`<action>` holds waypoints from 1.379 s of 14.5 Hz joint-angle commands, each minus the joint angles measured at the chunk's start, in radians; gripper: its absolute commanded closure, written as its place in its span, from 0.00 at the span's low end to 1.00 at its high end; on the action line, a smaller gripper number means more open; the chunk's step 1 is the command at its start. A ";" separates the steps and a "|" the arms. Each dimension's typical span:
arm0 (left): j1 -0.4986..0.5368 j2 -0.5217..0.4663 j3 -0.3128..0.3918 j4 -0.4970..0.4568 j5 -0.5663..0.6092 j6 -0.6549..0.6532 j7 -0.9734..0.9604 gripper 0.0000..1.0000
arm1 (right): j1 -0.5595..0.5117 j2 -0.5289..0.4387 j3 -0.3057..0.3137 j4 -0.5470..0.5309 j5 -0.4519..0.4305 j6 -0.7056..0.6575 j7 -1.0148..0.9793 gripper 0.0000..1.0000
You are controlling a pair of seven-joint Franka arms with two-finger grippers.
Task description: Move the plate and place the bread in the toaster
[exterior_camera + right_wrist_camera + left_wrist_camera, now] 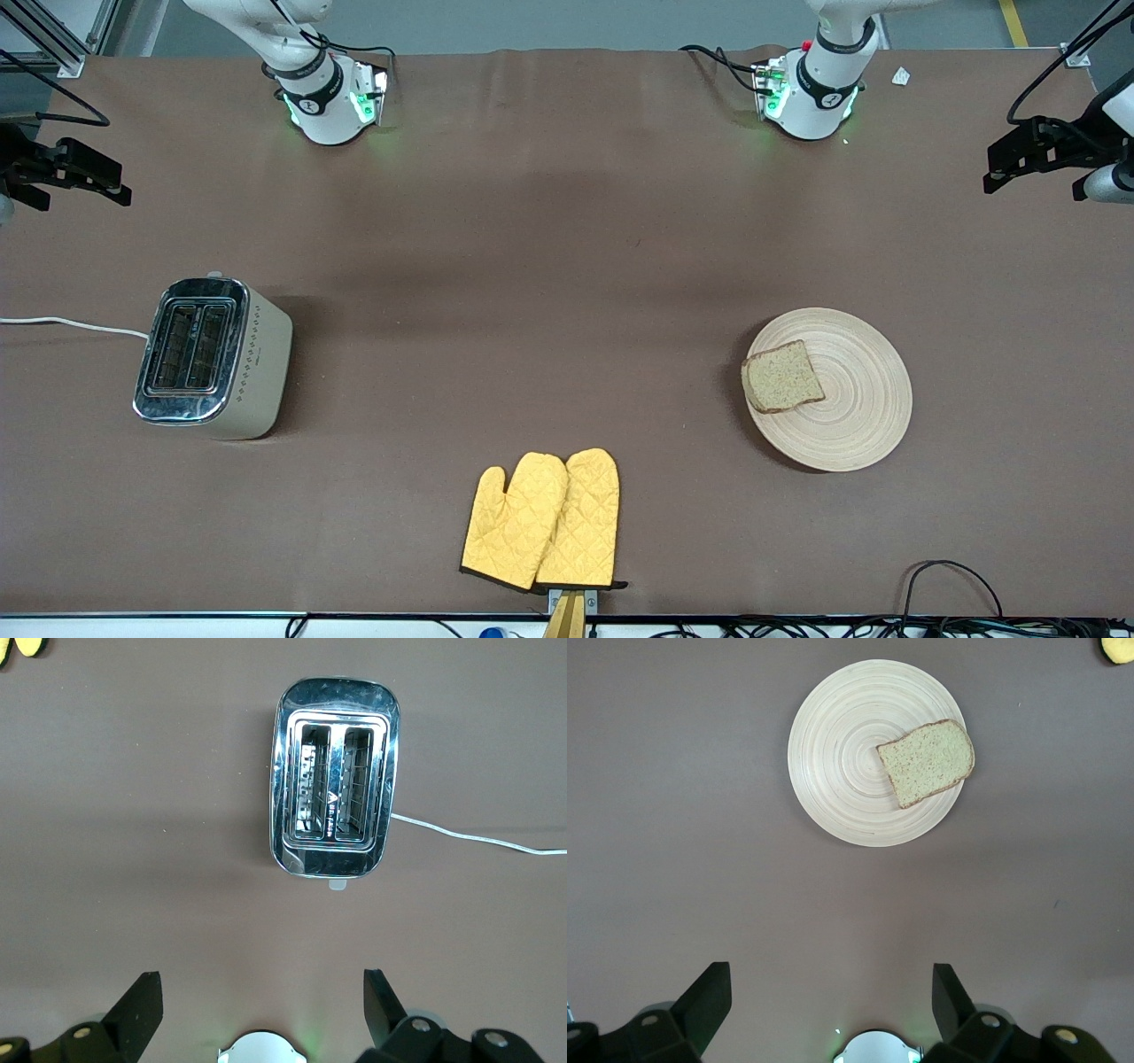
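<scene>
The round tan wooden plate lies toward the left arm's end of the table. The slice of brown bread rests on its rim, on the side toward the toaster. The cream and chrome toaster stands toward the right arm's end with both slots empty. My left gripper hangs open high over bare table between its base and the plate with the bread. My right gripper hangs open high over bare table short of the toaster. Both grippers show in the front view.
A pair of yellow oven mitts lies at the table edge nearest the front camera, midway between toaster and plate. The toaster's white cord runs off the right arm's end. Black equipment juts in at both ends of the table.
</scene>
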 commanded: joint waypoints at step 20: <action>0.414 0.785 0.039 0.071 -0.695 0.395 0.658 0.16 | 0.010 -0.021 0.013 -0.019 -0.001 -0.018 0.001 0.00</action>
